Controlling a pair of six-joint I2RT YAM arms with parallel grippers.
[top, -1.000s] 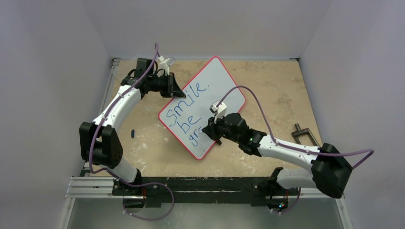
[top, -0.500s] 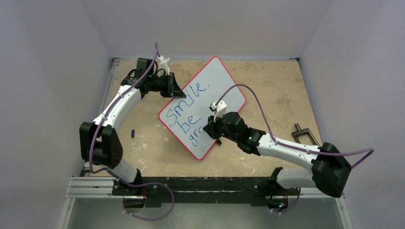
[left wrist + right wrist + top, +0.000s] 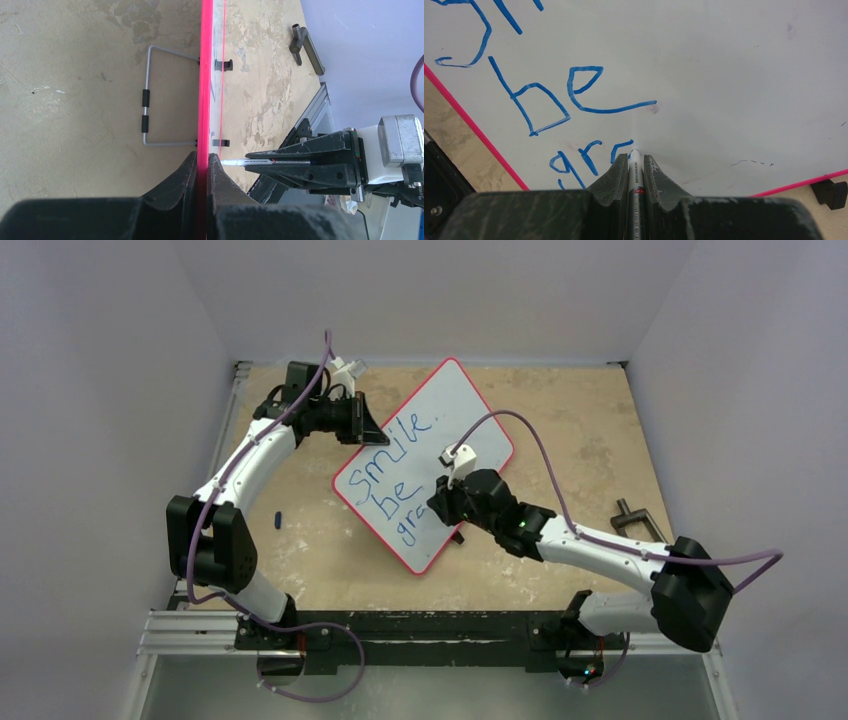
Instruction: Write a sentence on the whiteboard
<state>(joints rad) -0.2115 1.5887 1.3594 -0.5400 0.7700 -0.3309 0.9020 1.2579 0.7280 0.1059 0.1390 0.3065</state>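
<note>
- The right gripper [image 3: 443, 510] covers the end of the third line in the top view, so only "gr" and part of a third letter show there.
- In the right wrist view, the top word of the sentence [image 3: 549, 100] is cut off at the edge. "be" is clear, and below it "gr" with the start of one more letter.
- From the left wrist, the whiteboard [image 3: 204, 75] is seen edge-on as a thin red line, so its writing is hidden. A wire stand [image 3: 146, 107] sticks out from one side.
- The whiteboard [image 3: 455, 405] stands turned at a slant on the desk [image 3: 570, 420], between the two arms.
- The left gripper [image 3: 202, 160] is pinched tight on the whiteboard's red rim.
- The right gripper [image 3: 635, 162] is squeezed shut around a marker [image 3: 636, 180]. Its tip sits on the whiteboard at the end of the third line.
- A small blue thing [image 3: 278, 519] is too tiny to name.
</note>
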